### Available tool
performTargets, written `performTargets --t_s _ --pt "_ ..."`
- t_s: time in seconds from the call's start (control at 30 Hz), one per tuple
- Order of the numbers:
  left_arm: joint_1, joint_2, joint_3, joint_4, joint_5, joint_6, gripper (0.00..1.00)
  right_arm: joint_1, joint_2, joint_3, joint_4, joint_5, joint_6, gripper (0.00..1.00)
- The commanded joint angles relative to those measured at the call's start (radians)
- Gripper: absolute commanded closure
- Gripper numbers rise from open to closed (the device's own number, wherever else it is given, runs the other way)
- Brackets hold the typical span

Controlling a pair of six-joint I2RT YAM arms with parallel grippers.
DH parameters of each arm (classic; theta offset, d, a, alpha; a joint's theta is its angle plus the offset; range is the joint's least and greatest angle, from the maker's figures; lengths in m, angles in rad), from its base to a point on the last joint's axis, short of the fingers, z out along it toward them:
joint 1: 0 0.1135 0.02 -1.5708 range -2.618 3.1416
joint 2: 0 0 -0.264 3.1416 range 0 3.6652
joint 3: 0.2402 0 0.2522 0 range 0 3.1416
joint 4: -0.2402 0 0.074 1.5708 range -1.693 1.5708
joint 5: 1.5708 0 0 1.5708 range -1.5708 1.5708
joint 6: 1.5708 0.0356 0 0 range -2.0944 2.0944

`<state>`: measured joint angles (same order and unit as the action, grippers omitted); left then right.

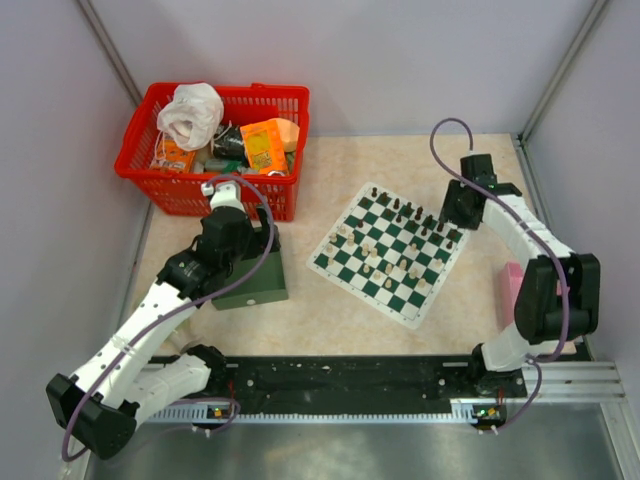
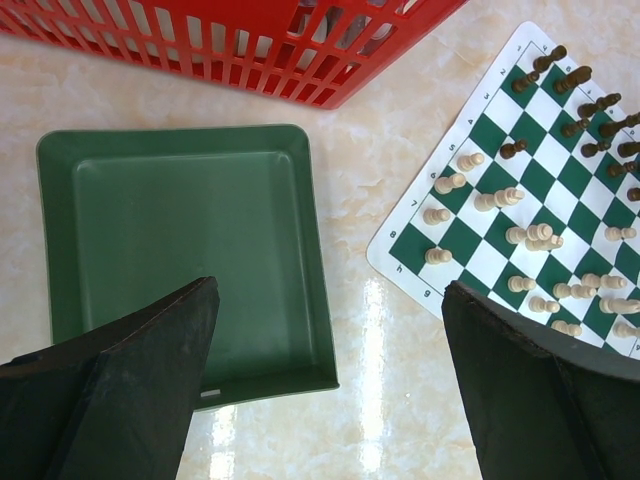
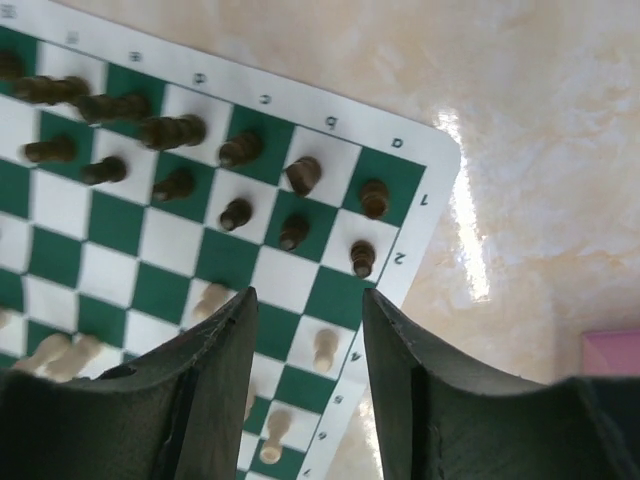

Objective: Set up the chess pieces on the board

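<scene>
The board [image 1: 395,300] of green and white checks lies right of centre on the table. Black chess pieces [image 3: 236,212] stand in two rows along its far edge, and cream chess pieces [image 2: 515,234] are scattered over its near half. My right gripper [image 3: 308,295] hangs open above the board's right corner [image 3: 330,110] with nothing between its fingers; a cream pawn [image 3: 323,348] stands on a square below the gap. My left gripper [image 2: 330,290] is wide open and holds nothing, above the right edge of the green tray [image 2: 180,250].
A red basket [image 1: 170,185] full of odds and ends stands at the back left, just behind the green tray [image 1: 262,285]. A pink object [image 1: 512,290] lies by the right arm's base. Grey walls close in the table on three sides.
</scene>
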<state>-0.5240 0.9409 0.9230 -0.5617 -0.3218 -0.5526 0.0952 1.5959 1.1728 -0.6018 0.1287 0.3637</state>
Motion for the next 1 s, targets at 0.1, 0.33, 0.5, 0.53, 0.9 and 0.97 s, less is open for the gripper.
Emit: performTargets --t_s 0.1,0.33,0.5,0.53,0.9,0.97 --pt "0.005 -0.001 -0.009 0.060 0.004 -0.006 0.01 0.154 -0.073 0.126 -0.001 -0.107 0.046 0.53" --pt "0.009 -0.010 -0.010 0.049 -0.017 0.010 0.01 0.356 0.195 0.344 -0.009 -0.054 0.038 0.53" --pt "0.012 -0.030 -0.018 0.033 -0.043 0.025 0.01 0.423 0.338 0.471 -0.026 0.006 0.043 0.54" --pt "0.010 -0.031 -0.019 0.028 -0.052 0.028 0.01 0.438 0.358 0.487 -0.027 0.023 0.043 0.54" --pt "0.018 -0.051 -0.027 0.000 -0.083 0.057 0.01 0.459 0.495 0.554 -0.018 0.048 0.054 0.58" --pt "0.019 -0.057 -0.032 -0.001 -0.089 0.060 0.01 0.459 0.513 0.570 -0.016 0.042 0.047 0.59"
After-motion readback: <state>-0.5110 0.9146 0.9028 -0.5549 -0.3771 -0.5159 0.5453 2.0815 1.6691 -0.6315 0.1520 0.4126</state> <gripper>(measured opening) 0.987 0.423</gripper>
